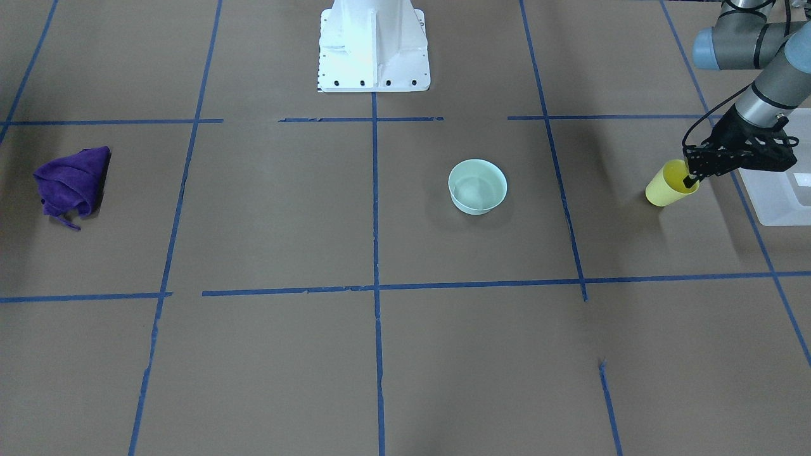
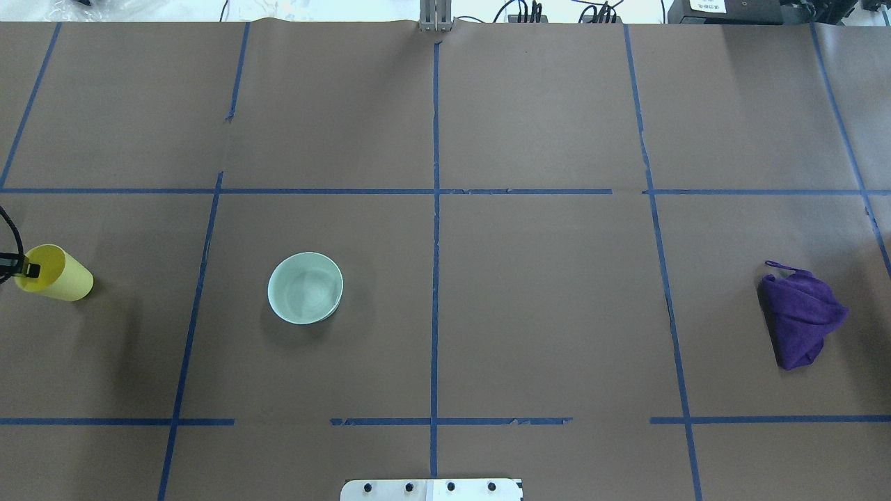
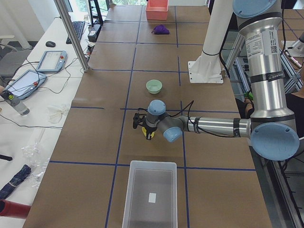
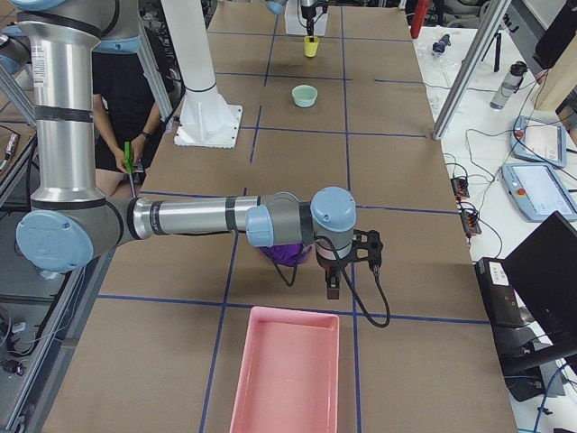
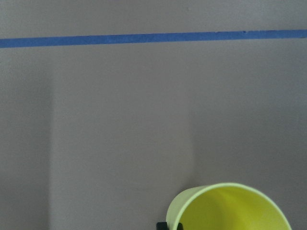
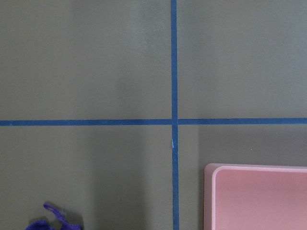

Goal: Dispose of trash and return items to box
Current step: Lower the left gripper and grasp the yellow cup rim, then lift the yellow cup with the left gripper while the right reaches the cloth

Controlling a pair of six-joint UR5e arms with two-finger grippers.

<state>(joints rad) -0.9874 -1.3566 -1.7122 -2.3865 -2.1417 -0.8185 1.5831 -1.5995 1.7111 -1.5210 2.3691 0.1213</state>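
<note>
Exterior front-facing: left jaws pinch cup [image 1: 662,191] rim, box [image 1: 776,201] beside; bowl [image 1: 477,187] apart; right jaws: cannot tell.

Overhead and front cameras face each other, looking down; both share yellow cup [image 2: 59,282]

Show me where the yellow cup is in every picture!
Exterior front-facing: the yellow cup is at the right side, tipped over a bit.
Overhead exterior: at the far left edge.
Exterior left: in the middle, only a yellow bit shows.
Exterior right: at the top, far away.
Left wrist: bottom right, seen from its open end.
Right wrist: not in it.
Landmark: the pale green bowl is near the cup in all four exterior views.
</note>
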